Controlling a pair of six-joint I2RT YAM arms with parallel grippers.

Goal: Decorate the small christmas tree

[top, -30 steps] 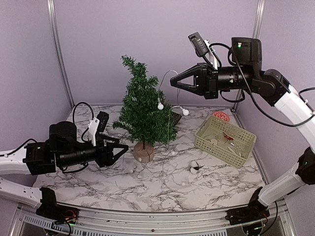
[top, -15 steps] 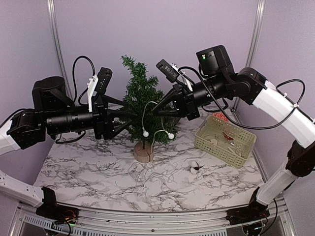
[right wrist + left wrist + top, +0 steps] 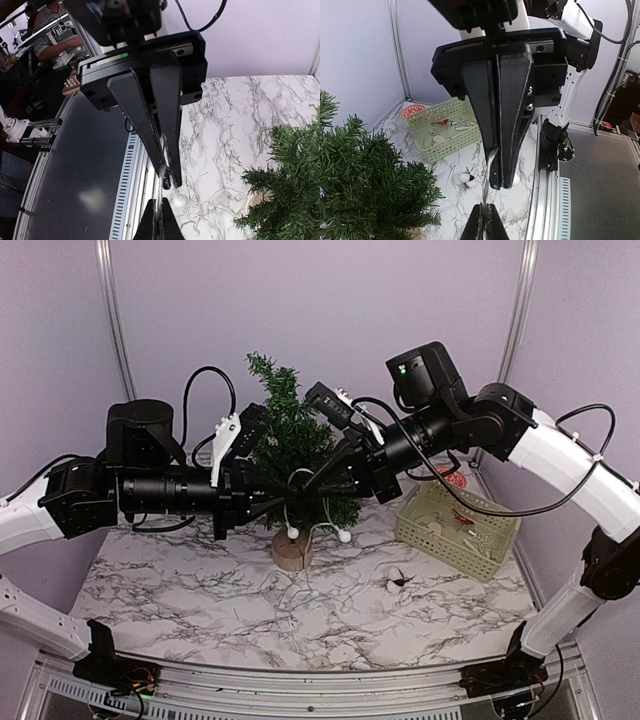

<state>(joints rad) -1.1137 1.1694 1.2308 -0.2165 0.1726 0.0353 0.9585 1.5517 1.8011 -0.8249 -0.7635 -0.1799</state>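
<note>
Mid-branches of small christmas tree masked by left gripper and right gripper, both clenched on thin light string; tree dark-green, bristly, upright on wood base.

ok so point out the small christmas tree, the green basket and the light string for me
small christmas tree (image 3: 288, 412), top external view, on the upper green branches
green basket (image 3: 445, 543), top external view, on its near wall
light string (image 3: 345, 536), top external view, on the white bulb nearer the basket

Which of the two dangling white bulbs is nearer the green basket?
The right bulb; the left bulb hangs over the wooden base, farther from the basket.
</note>
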